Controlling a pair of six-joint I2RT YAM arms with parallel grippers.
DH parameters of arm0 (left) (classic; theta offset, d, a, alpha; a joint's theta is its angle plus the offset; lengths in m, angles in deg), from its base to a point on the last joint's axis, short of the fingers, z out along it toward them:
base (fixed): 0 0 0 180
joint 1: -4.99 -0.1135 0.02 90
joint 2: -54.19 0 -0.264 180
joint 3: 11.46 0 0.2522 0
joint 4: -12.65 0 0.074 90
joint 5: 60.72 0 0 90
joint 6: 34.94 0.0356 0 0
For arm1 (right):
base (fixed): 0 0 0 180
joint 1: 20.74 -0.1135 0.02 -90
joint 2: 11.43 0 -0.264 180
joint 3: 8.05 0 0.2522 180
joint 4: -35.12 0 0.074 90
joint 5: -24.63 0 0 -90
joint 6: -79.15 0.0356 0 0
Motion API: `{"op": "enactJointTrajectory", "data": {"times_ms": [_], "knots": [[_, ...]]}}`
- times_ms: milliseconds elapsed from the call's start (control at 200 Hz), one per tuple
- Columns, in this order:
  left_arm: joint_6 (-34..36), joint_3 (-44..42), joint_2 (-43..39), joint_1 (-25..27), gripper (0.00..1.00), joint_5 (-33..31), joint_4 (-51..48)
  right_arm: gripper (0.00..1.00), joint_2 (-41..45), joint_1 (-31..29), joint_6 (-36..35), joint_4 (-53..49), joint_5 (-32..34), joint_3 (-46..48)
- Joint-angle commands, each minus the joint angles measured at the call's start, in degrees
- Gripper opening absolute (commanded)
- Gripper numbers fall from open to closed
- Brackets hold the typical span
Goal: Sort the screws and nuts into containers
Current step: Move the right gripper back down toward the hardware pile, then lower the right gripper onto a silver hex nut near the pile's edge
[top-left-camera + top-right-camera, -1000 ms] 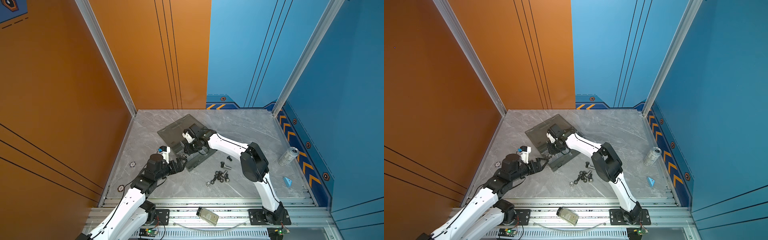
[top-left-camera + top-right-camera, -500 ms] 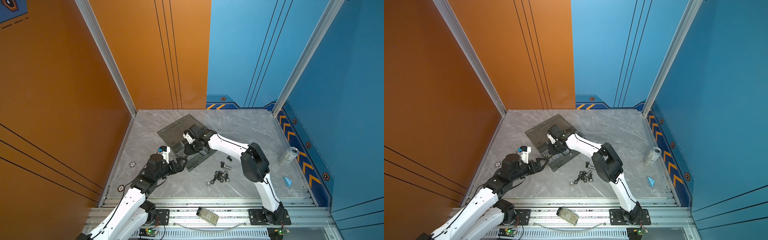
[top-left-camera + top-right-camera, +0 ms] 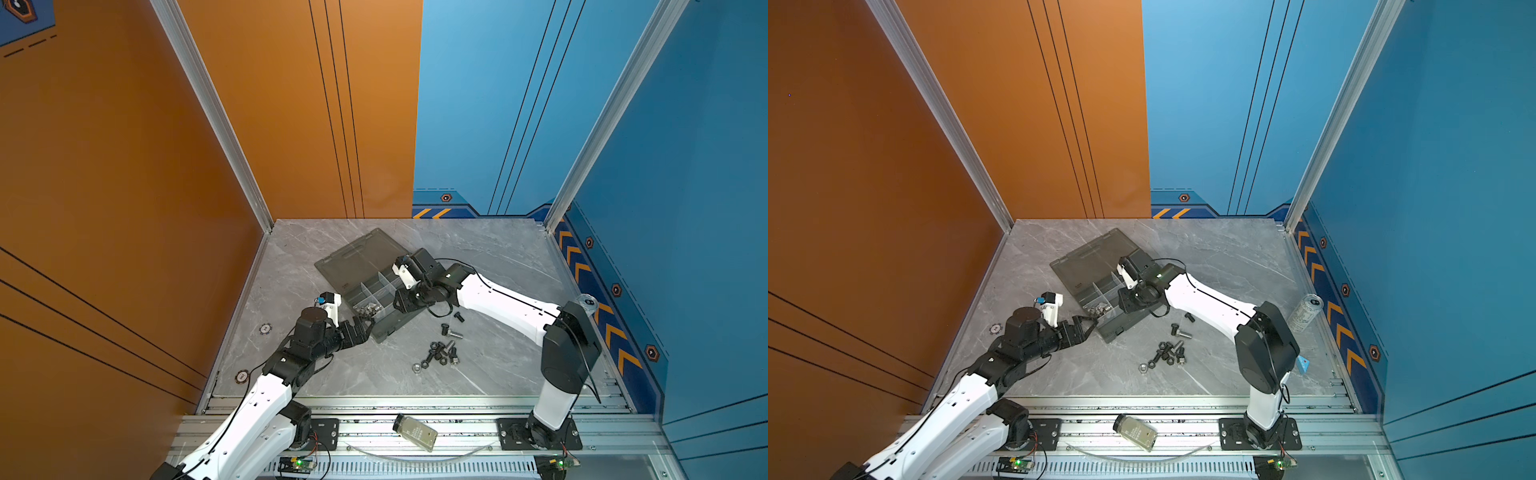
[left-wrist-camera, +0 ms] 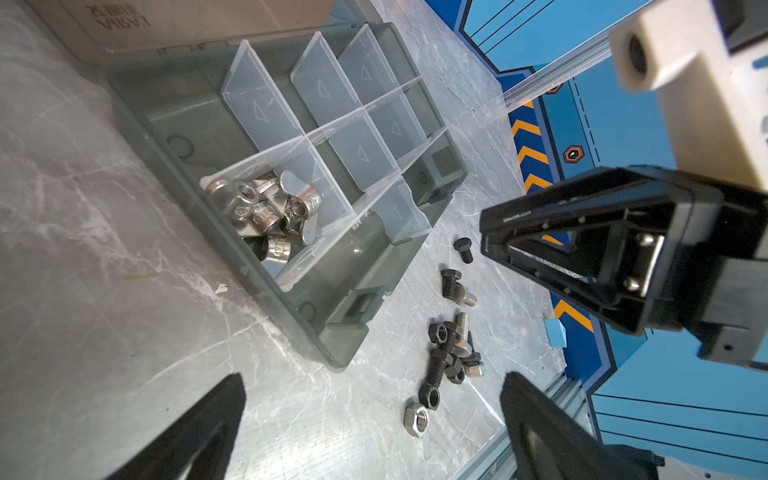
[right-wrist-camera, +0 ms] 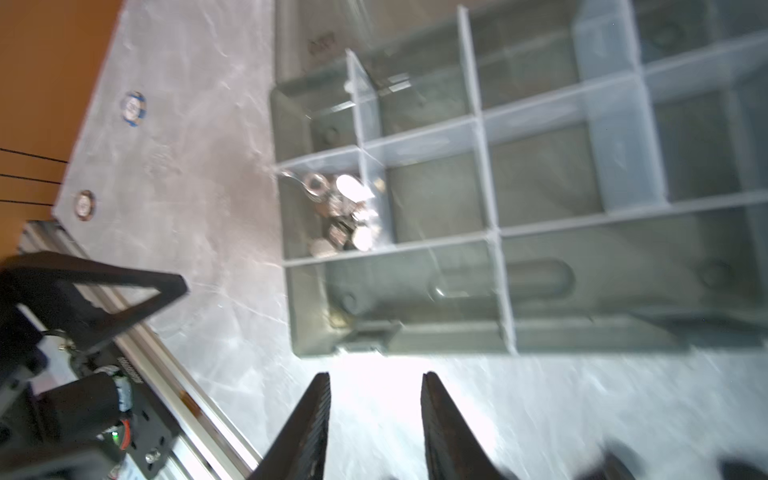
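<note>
My right jaws hang narrowly parted and empty over the box [image 3: 388, 328] mid-frame; the loose screws [image 3: 441, 354], shafts at mixed angles, and a silver nut [image 3: 416, 367] lie on the bench [image 3: 498, 257] below and right of them, nearer this arm than the left. My left jaws gape wide at the box's lower-left corner, beside the cell of wing nuts [image 3: 367, 310]; nothing blocks the pile
</note>
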Motion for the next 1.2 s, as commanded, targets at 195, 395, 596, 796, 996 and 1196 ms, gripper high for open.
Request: {"op": "enactJointTrajectory", "data": {"times_ms": [195, 395, 596, 796, 996, 1196], "knots": [[-0.25, 0.44, 1.69, -0.28, 0.98, -0.57, 0.02, 0.40, 7.13, 2.93, 1.15, -4.47, 4.28, 10.91], [-0.64, 0.67, 1.99, -0.19, 0.98, -0.81, 0.32, 0.40, 10.23, 4.18, 1.97, -5.23, 4.92, 15.40], [-1.04, 0.86, 2.79, 0.06, 0.98, -0.86, 0.67, 0.41, 12.11, 6.52, 2.90, -5.59, 5.53, 19.04], [-1.05, 1.37, 3.73, 0.33, 0.98, -0.75, 1.25, 0.41, 12.92, 6.82, 2.81, -6.25, 3.70, 20.59], [-1.11, 1.33, 4.58, 0.60, 0.98, -0.45, 2.06, 0.41, 14.57, 5.00, -1.28, -3.85, -3.07, 23.02], [-1.13, 1.39, 4.86, 0.69, 0.98, -0.36, 2.46, 0.41, 14.95, 1.52, -4.34, -1.04, -6.28, 23.52]]}}
